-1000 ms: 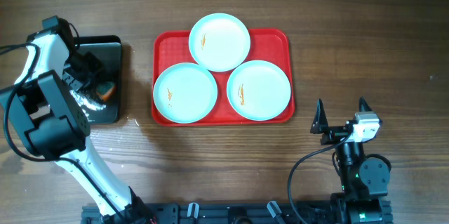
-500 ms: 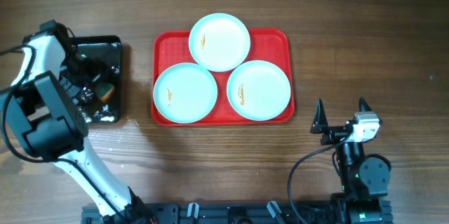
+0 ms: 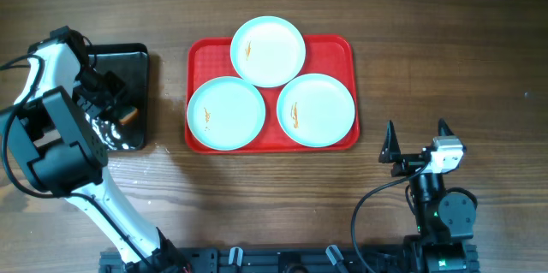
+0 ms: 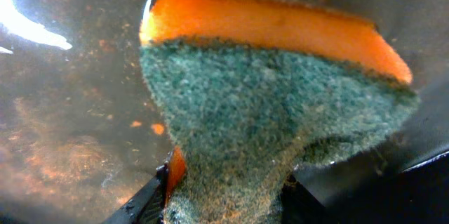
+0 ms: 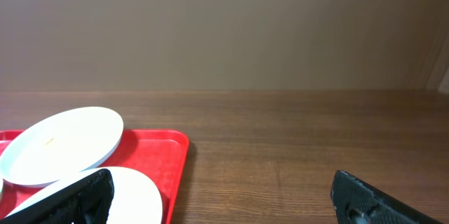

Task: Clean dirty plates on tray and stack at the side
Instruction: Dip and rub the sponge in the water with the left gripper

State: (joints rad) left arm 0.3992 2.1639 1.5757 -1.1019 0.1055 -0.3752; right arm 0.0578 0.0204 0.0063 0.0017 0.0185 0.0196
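Fig.: My left claw (image 4: 226, 199), well left of the red tray (image 3: 336, 46), is pinched on a green-and-orange sponge (image 4: 273, 104) over the black tray (image 3: 137, 57). My right claw (image 3: 416, 132) gapes empty just beyond the red tray's near right corner. Three smeared plates (image 3: 267, 50) lie on the red tray.

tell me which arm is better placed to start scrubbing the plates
Left: the left fingers pinch the sponge over the black tray; the right fingers are open, empty, off the red tray.

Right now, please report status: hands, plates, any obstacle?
Left hand pinching sponge at black tray. Right hand open, off the tray. Three smeared plates on red tray, none stacked. No obstacle seen.
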